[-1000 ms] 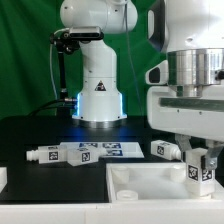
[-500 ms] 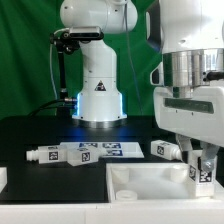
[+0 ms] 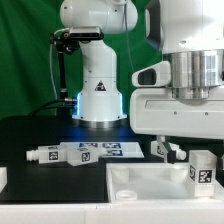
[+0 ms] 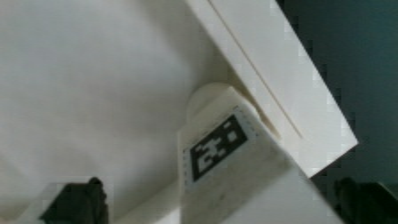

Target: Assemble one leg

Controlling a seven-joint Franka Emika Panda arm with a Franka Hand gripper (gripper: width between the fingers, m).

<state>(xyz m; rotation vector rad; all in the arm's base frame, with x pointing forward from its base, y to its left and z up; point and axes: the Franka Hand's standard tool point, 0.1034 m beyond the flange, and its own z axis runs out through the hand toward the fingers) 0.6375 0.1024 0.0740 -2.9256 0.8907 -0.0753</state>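
A white leg (image 3: 203, 170) with a square tag stands upright in the corner of the large white panel (image 3: 150, 188) at the exterior view's right. In the wrist view the same leg (image 4: 222, 145) sits against the panel's raised rim (image 4: 267, 70). My gripper (image 4: 222, 205) is open. Its dark fingertips (image 4: 80, 202) stand wide on either side of the leg without touching it. In the exterior view the hand (image 3: 185, 105) hangs just above and to the left of the leg.
Two more legs (image 3: 62, 155) lie in a row on the black table at the left, by the marker board (image 3: 120, 148). Another leg (image 3: 166, 150) lies behind the panel under the hand. The robot's base (image 3: 97, 95) stands at the back.
The gripper has let go of the leg. The leg stays upright in the panel's corner.
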